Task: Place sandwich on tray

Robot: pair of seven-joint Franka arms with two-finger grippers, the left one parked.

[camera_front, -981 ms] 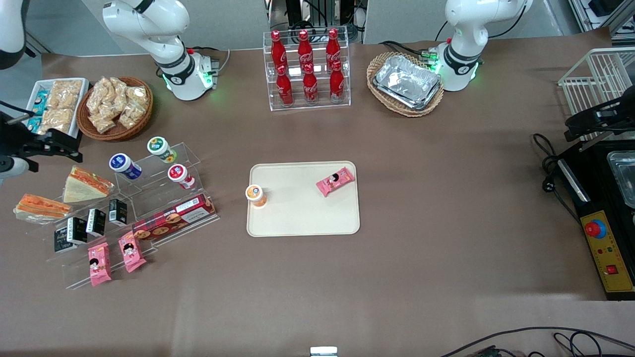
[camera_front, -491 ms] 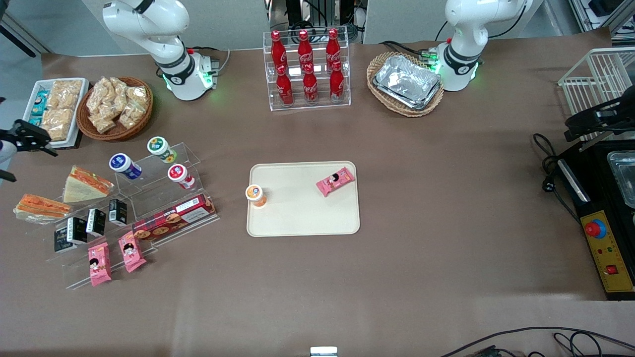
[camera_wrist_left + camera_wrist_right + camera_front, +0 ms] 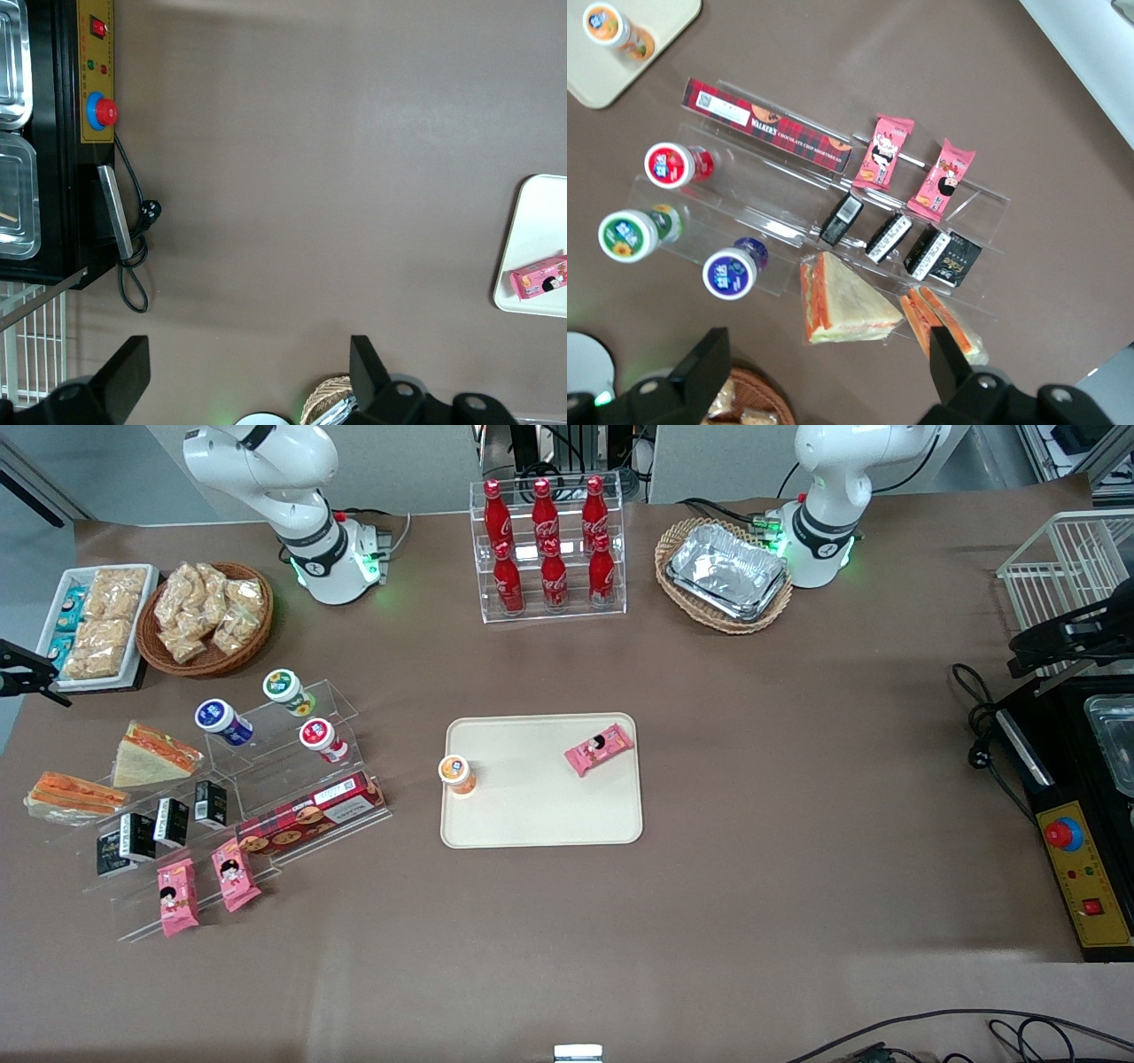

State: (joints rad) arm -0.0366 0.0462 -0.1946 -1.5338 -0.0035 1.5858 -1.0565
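the sandwich [image 3: 71,795], a clear-wrapped wedge with a wide orange band, lies on a clear stepped stand at the working arm's end, just beside a second wedge [image 3: 152,755] with redder filling and a big pale bread face; the sandwich is slightly nearer the front camera than that one. in the right wrist view the sandwich [image 3: 946,324] and the second wedge [image 3: 843,301] lie side by side, close to a row of small black cartons [image 3: 890,237] on the clear stepped stand [image 3: 788,226], and the sandwich is partly covered by one finger [image 3: 948,359] of the pincer [image 3: 828,363]. the pincer hangs high above this cluster with its fingers spread wide and nothing between them; in the front view only a dark part of it [image 3: 22,676] shows at the picture's edge, beside a white bin of snack packs [image 3: 93,624]. the tray [image 3: 540,815], cream-beige with rounded corners, sits mid-table, well apart from the sandwich. on it stand an orange-lidded cup [image 3: 457,772] near the edge toward the working arm and a pink snack pack [image 3: 599,748] toward the parked arm's end. the stand also carries three small bottles with blue [image 3: 221,720], green [image 3: 287,691] and red [image 3: 322,739] lids, a long red biscuit box [image 3: 310,811] and two more pink packs [image 3: 205,881].
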